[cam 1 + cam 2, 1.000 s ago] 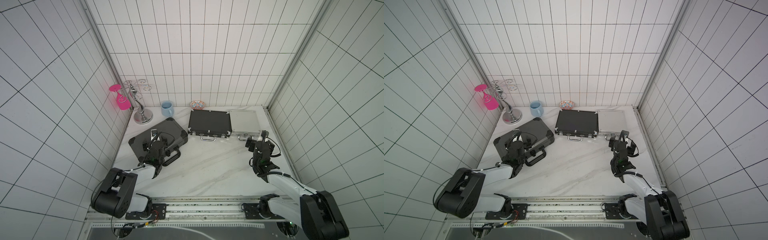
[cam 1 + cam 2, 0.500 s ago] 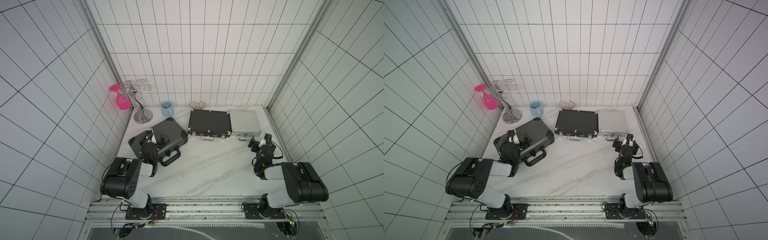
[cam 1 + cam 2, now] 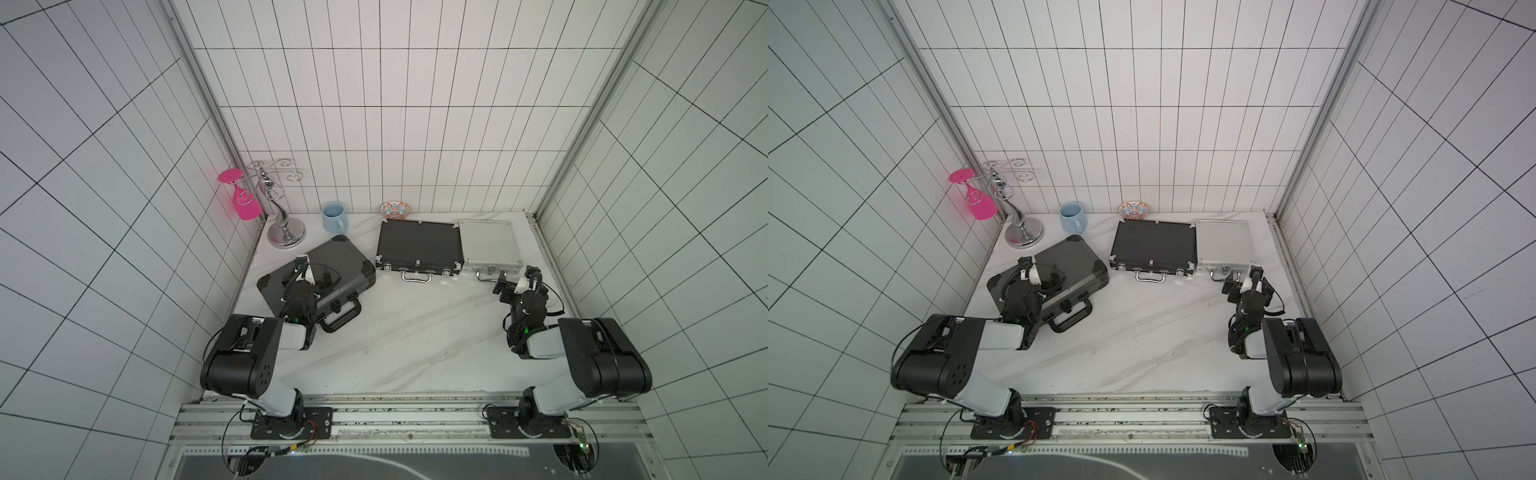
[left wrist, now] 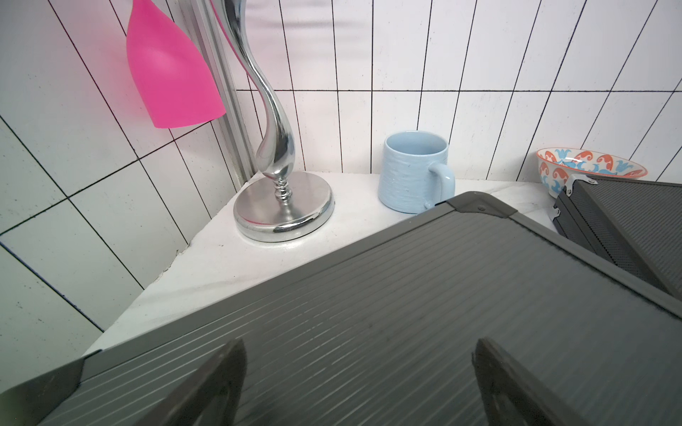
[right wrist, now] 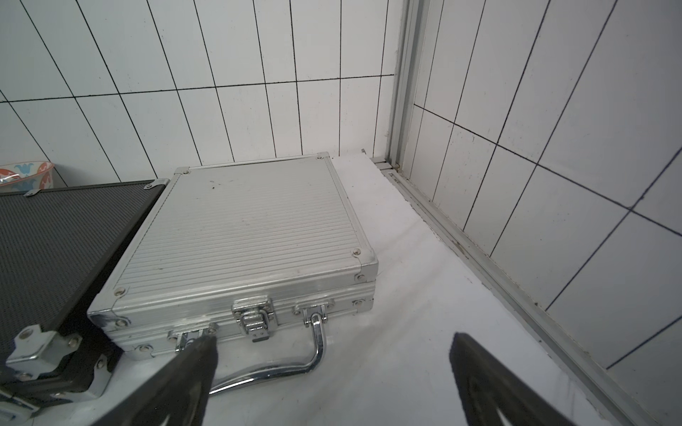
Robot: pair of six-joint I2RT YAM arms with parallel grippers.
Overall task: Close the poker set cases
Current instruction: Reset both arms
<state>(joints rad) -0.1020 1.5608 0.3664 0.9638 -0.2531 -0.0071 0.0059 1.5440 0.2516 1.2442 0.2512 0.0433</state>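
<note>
Silver case (image 3: 489, 245), black case (image 3: 419, 245) and ribbed case (image 3: 347, 261): three, shut, near one mug (image 3: 333, 216); left fingers (image 4: 221, 380), right fingers (image 5: 192, 372) wide, empty.

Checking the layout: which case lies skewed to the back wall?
The large ribbed black case, turned diagonally; the medium black case and silver case sit square to the wall, side by side.

White marbled table (image 3: 415, 345). Back left corner: metal stand (image 3: 286, 237) on its round base. Blue mug (image 3: 332, 217) upright just beside it. Patterned bowl (image 3: 395, 209) at the back edge. Ribbed black case (image 3: 336, 266) lies flat and angled, lid down. Black case (image 3: 419, 246) and silver case (image 3: 490, 245) lie flat side by side, apparently touching, handles toward the front.
</note>
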